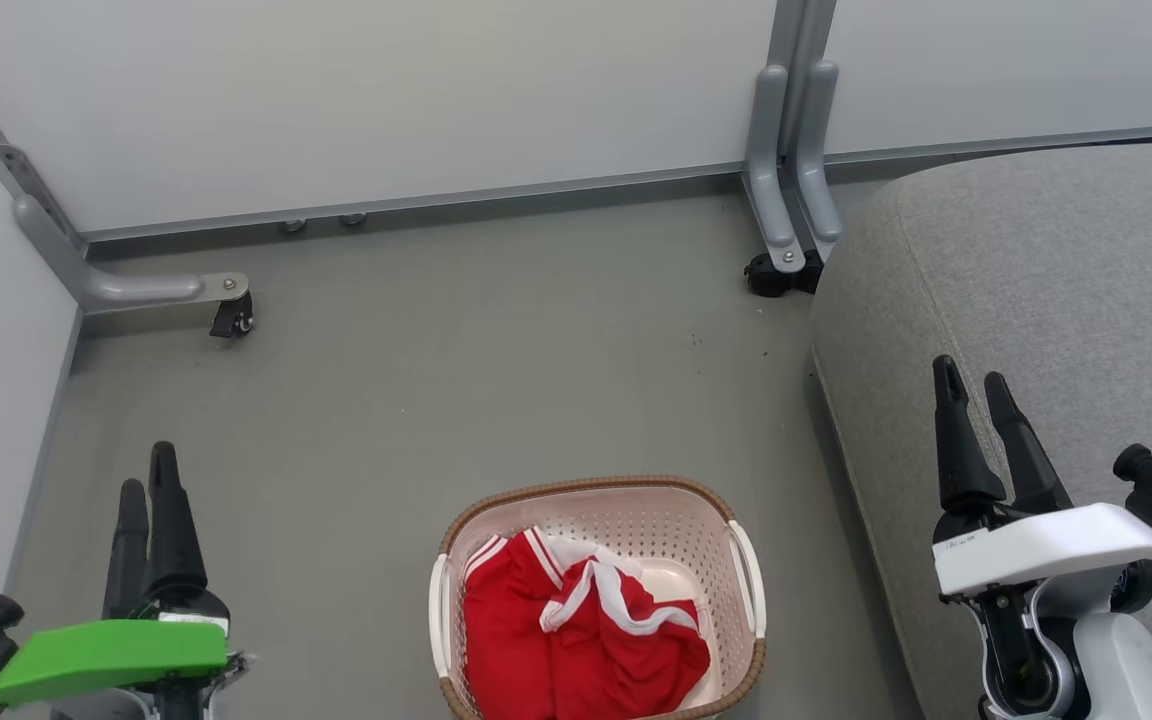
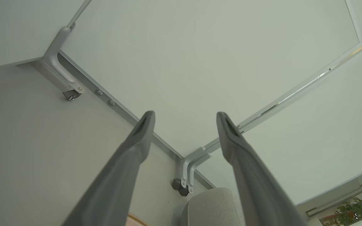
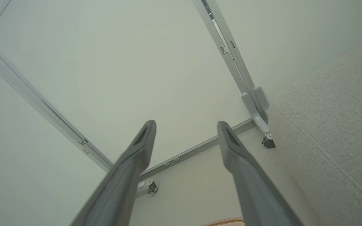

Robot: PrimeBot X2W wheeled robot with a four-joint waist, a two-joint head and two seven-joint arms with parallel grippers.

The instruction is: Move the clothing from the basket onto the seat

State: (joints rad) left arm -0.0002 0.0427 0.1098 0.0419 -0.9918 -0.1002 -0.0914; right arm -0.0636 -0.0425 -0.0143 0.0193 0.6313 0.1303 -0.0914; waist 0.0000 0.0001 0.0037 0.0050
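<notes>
- Currently the clothing (image 1: 576, 640) lies crumpled inside the basket (image 1: 656, 525), between the two grippers and lower than both, behind their fingertips.
- Left gripper (image 1: 148, 472): its fingers are spread wide with nothing between them. It hovers over bare floor (image 1: 436, 380), and the basket is well off to its right.
- Right gripper (image 1: 969, 375): likewise wide apart and empty. It hangs over the near edge of the seat (image 1: 1056, 270), which stretches ahead and to its right.
- The step in hand, as I judge it, is reaching for the fabric. One gripper should come down over a raised fold near the heap's middle, clear of the basket's rim and handles. It should pinch deep so the slack cloth cannot slip out.
- Count: one basket, one seat, two grippers and one red heap with white trim. How many garments are in the heap I cannot tell.
</notes>
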